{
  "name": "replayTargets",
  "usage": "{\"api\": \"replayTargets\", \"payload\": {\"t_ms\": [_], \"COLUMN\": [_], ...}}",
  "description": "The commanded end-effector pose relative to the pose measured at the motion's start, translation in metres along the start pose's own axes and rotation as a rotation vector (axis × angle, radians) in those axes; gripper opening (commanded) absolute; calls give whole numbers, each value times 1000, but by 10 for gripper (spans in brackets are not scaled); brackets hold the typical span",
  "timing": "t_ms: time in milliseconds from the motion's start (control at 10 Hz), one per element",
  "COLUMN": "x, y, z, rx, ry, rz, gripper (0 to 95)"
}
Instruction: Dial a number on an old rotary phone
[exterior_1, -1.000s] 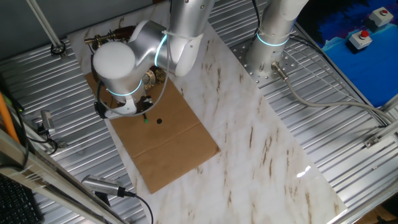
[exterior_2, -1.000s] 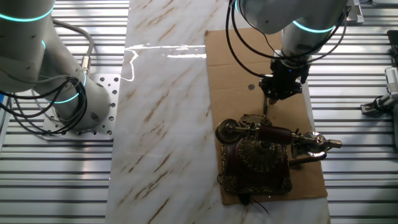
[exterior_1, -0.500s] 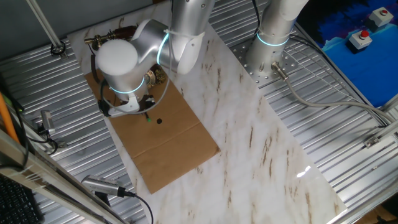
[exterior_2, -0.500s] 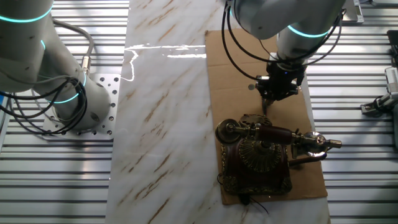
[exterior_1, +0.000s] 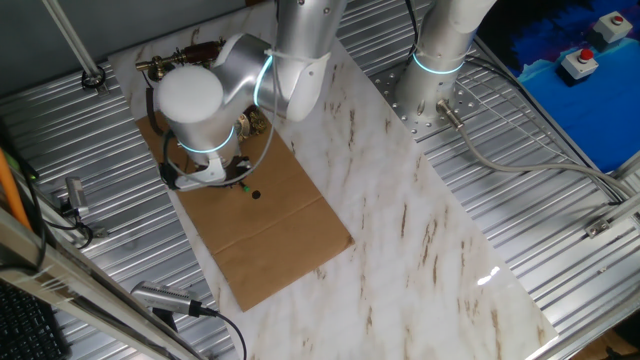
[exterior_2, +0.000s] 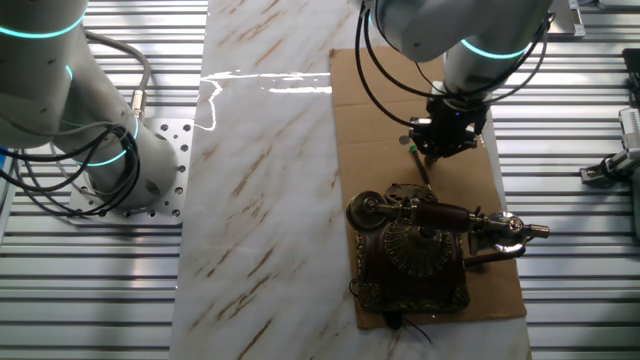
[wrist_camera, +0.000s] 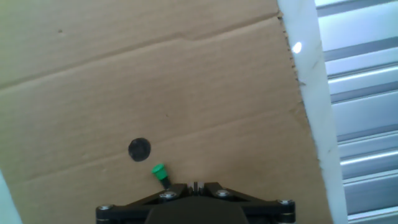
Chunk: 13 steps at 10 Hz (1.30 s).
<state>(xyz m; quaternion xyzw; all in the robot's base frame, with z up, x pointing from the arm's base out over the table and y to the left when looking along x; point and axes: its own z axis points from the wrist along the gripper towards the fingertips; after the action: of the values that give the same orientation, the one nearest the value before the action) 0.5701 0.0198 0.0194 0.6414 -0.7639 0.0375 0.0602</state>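
Observation:
The old rotary phone (exterior_2: 415, 250), dark red-brown with gold trim, a round dial and a brass-ended handset, stands at the near end of the cardboard sheet (exterior_2: 370, 100). In one fixed view the arm hides most of the phone (exterior_1: 180, 55). My gripper (exterior_2: 432, 150) hangs over the cardboard just beyond the phone, shut beside a thin black stick (exterior_2: 422, 166) that lies pointing toward the phone's far edge. In the hand view the shut gripper (wrist_camera: 196, 185) shows at the bottom edge, with the stick's green tip (wrist_camera: 159, 173) sticking out to its left on the cardboard.
A small black dot (wrist_camera: 138, 149) marks the cardboard beside the green tip. The cardboard lies on a marble tabletop (exterior_2: 260, 200) with ribbed metal on both sides. The second arm's base (exterior_2: 120, 170) stands at the left. A blue box (exterior_1: 570, 80) sits far off.
The gripper and the stick have shifted a little across the cardboard, away from the phone. The phone has not moved.

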Motion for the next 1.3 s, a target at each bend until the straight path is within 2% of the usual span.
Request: {"api": "replayTargets", "payload": {"t_ms": [100,300,400,600,800,1000,1300], "x": [-1,1,2,2,3,4,4], "y": [4,8,9,11,17,24,24], "z": [-4,-7,-8,-8,-6,-1,0], "rx": [-14,-21,-23,-30,-30,-13,18], "ry": [-3,-22,-34,-68,-81,-95,-94], "rz": [4,-11,-28,-69,-102,-141,-163], "gripper": [190,190,380,380,380,380,380]}}
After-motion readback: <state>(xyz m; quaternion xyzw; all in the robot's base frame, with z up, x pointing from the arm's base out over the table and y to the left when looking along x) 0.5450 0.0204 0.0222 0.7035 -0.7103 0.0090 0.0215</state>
